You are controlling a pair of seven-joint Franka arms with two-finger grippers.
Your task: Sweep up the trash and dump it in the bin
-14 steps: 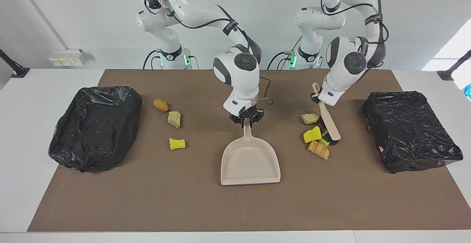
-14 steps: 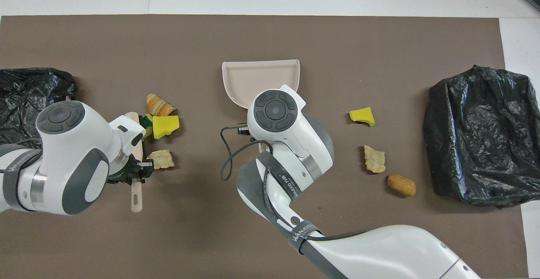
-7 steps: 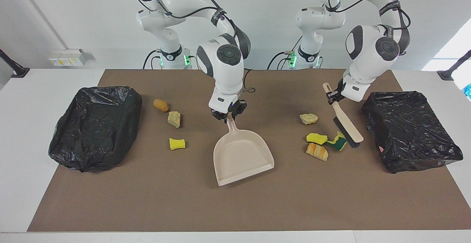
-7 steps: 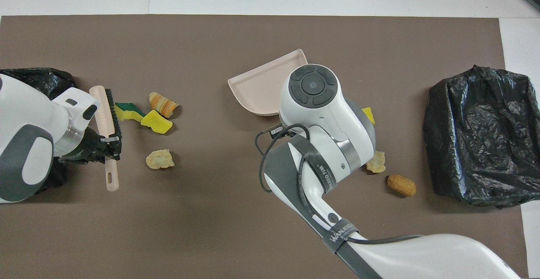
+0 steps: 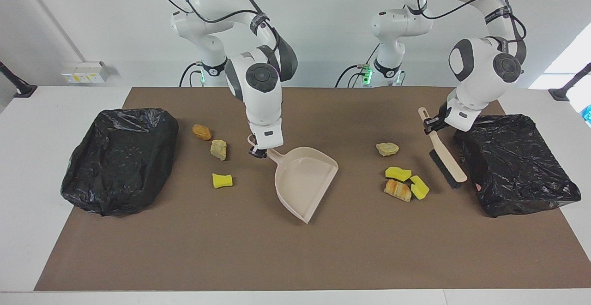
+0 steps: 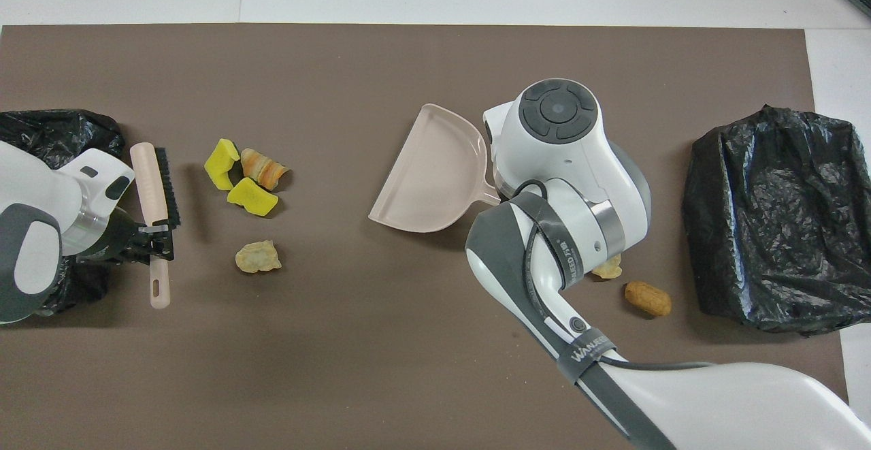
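My right gripper [image 5: 258, 151] is shut on the handle of the beige dustpan [image 5: 302, 180], whose mouth faces the left arm's end of the table. My left gripper [image 5: 434, 123] is shut on the beige brush [image 5: 445, 166], bristles down beside the bin [image 5: 515, 162]. Between pan and brush lie two yellow sponges [image 5: 398, 173] [image 5: 419, 187], a bread chunk [image 5: 398, 189] and a beige lump [image 5: 387, 148]. Toward the right arm's end lie an orange chunk [image 5: 202, 132], a beige lump [image 5: 218, 149] and a yellow sponge [image 5: 222, 180]. The overhead view shows the pan [image 6: 429, 174] and brush [image 6: 153, 184].
A second black-bagged bin [image 5: 120, 159] sits at the right arm's end of the brown mat [image 5: 295, 259]. In the overhead view my right arm [image 6: 565, 184] covers the yellow sponge and part of a lump at that end.
My right gripper moved toward the right arm's end and swung the dustpan's mouth toward the pile. My left gripper drew the brush off the pile toward the bin; the sponges shifted.
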